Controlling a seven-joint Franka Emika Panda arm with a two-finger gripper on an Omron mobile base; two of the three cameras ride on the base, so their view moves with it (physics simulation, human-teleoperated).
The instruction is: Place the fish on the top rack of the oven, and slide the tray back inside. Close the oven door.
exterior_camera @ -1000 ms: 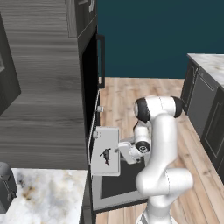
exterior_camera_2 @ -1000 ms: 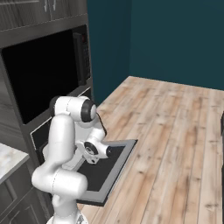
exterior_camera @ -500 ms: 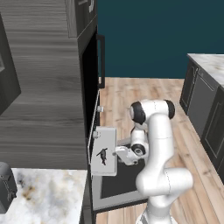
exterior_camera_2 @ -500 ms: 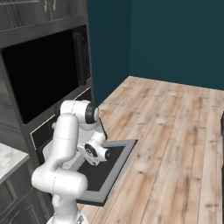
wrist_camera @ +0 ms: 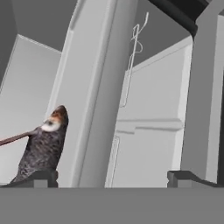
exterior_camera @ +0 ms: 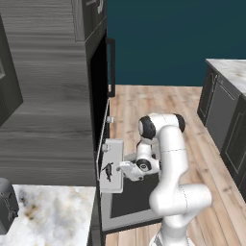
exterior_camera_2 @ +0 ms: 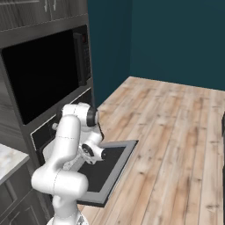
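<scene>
Gripper [exterior_camera: 126,169] low at the pulled-out rack's outer edge, fingertips [wrist_camera: 40,176] set wide apart with nothing between them. Just off the left fingertip, the fish [exterior_camera: 108,170], lying on the top rack [exterior_camera: 112,149] with long axis running across the rack's width. Small, slender, dark grey, speckled. Beyond, the oven [exterior_camera: 98,81] cavity; below, the oven door [exterior_camera: 132,204] hanging open and flat.

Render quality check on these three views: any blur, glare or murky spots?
Left base view: sharp, flat light, the fish reads clearly on the tray. Right base view: microwave door pure black, no interior detail. Hand view: close-up fish slightly soft, grey surfaces low-contrast; no glare.
</scene>
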